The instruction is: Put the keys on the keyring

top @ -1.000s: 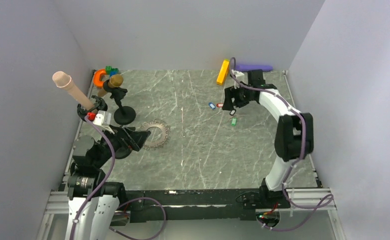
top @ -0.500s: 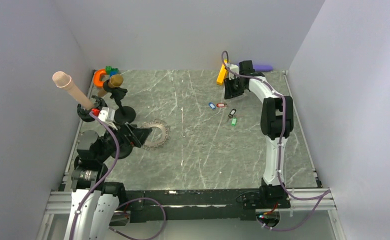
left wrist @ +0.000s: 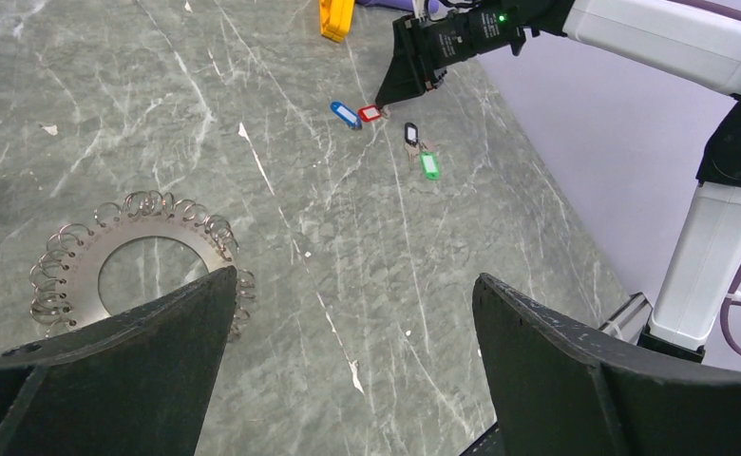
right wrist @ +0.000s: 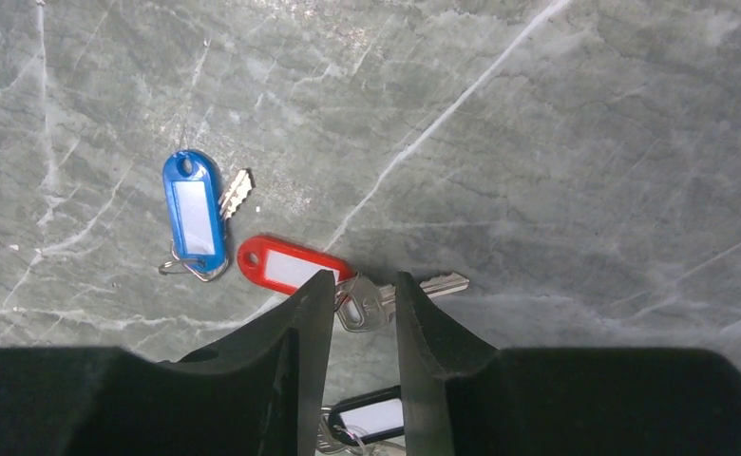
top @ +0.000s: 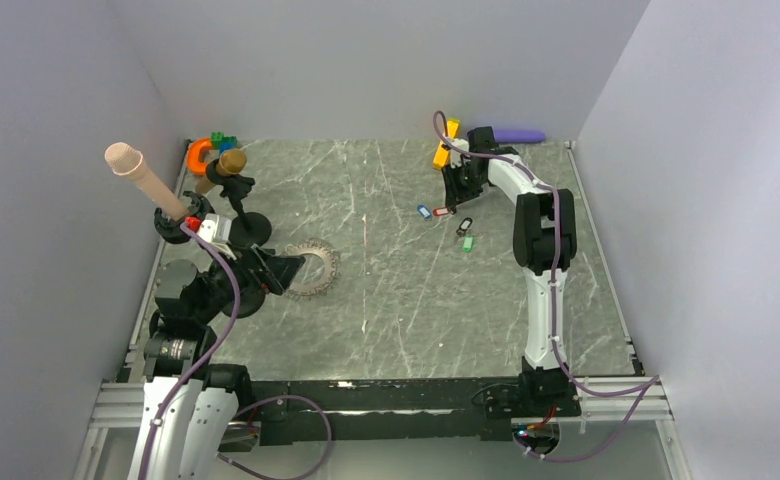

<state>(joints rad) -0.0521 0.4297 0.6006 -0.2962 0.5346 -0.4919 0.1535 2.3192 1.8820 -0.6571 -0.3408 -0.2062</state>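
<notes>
Right gripper [right wrist: 362, 285] narrowly parted astride red key [right wrist: 286, 266], grip uncertain.

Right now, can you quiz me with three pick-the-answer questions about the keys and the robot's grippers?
1. Where is the ring?
A) just ahead of the left gripper
B) in the far right corner
C) hanging on a wall

2. How many coloured key tags lie on the table?
A) two
B) four
C) six

3. How is the left gripper?
A) wide open and empty
B) shut on a key
C) holding the ring

Answers:
1 A: the ring lies right by its fingers.
2 B: there is one each in blue, red, black and green.
3 A: its fingers stand far apart, with only table between them.
</notes>
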